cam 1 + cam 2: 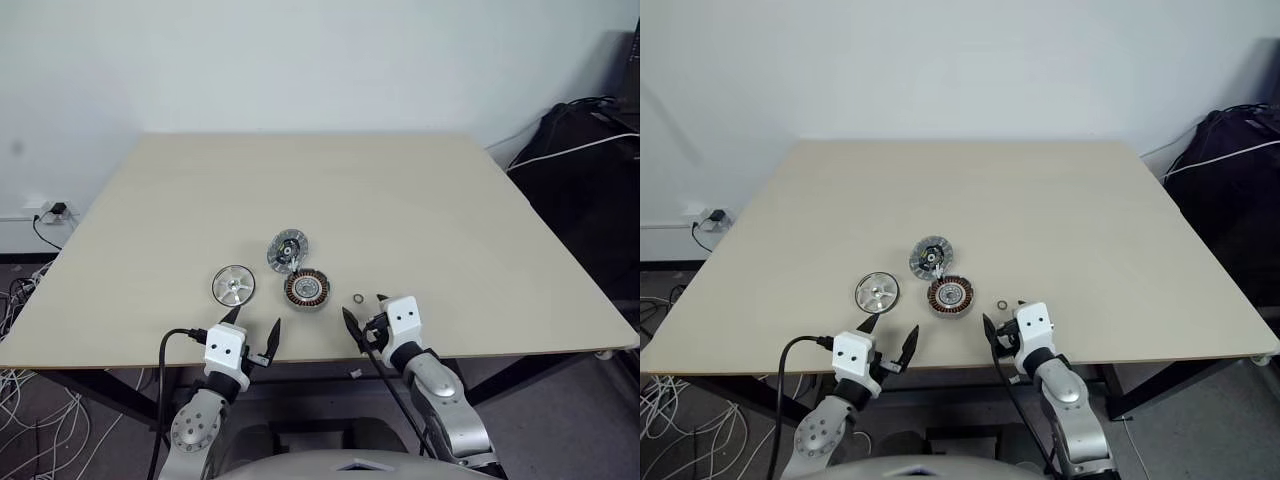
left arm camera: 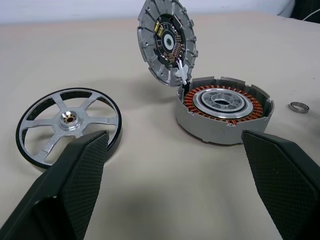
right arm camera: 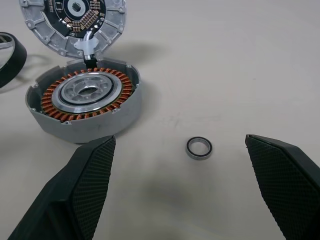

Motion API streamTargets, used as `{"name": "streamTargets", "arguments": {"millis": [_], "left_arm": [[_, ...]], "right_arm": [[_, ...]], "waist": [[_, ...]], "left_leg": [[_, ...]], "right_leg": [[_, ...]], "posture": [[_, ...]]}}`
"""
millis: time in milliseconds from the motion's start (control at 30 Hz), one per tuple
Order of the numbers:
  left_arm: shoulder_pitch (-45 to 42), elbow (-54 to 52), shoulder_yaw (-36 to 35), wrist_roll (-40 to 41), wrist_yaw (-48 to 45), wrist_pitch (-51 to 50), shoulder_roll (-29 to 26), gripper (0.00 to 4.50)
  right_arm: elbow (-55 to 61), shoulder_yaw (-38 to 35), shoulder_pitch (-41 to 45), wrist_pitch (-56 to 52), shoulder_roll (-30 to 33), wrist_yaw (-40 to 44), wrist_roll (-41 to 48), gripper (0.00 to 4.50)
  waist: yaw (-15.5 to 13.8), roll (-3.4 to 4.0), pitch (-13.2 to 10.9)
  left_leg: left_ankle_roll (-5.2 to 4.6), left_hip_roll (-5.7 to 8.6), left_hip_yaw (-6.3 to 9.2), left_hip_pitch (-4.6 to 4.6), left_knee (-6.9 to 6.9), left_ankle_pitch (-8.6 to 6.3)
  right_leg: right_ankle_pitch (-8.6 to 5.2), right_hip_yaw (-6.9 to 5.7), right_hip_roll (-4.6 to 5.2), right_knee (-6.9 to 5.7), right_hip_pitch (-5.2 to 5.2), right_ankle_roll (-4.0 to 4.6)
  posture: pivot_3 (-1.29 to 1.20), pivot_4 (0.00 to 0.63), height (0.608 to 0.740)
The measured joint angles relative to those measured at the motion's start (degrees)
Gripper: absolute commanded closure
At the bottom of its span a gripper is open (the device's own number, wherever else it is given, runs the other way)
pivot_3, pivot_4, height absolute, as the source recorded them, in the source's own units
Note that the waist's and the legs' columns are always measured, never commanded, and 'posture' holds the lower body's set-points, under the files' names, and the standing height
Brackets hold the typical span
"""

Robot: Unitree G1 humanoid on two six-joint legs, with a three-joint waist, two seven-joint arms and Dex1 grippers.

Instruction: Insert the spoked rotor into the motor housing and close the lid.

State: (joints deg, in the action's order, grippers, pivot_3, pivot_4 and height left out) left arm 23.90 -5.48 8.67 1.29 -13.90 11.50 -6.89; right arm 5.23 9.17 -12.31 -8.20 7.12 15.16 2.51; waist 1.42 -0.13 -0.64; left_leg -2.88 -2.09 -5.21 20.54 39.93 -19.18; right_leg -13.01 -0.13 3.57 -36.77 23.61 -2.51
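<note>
The flat silver spoked rotor with its dark ring rim (image 2: 69,124) lies alone on the pale worktop (image 1: 420,210), apart from the round grey motor housing with copper windings (image 2: 224,114), so neither blocks a grasp on the other. The ribbed silver lid (image 2: 168,42) stands propped open at the housing's far edge, leaving the cavity free. A small metal ring (image 3: 199,148) lies just beside. Left end effector (image 1: 252,333) and right end effector (image 1: 364,313) hover at the near edge, both spread wide and empty.
</note>
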Motion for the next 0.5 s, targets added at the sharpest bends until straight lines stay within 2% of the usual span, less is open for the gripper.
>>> {"name": "streamTargets", "arguments": {"millis": [500], "left_arm": [[0.0, 0.3, -0.2, 0.1, -1.1, 0.1, -0.1, 0.00]], "right_arm": [[-0.1, 0.1, 0.7, -3.7, 0.0, -0.3, -0.1, 0.04]], "waist": [[0.0, 0.00, 0.0]], "left_leg": [[0.00, 0.00, 0.00, 0.00, 0.00, 0.00]], "right_leg": [[0.00, 0.00, -0.01, -0.01, 0.00, 0.00]], "posture": [[0.00, 0.000, 0.740]]}}
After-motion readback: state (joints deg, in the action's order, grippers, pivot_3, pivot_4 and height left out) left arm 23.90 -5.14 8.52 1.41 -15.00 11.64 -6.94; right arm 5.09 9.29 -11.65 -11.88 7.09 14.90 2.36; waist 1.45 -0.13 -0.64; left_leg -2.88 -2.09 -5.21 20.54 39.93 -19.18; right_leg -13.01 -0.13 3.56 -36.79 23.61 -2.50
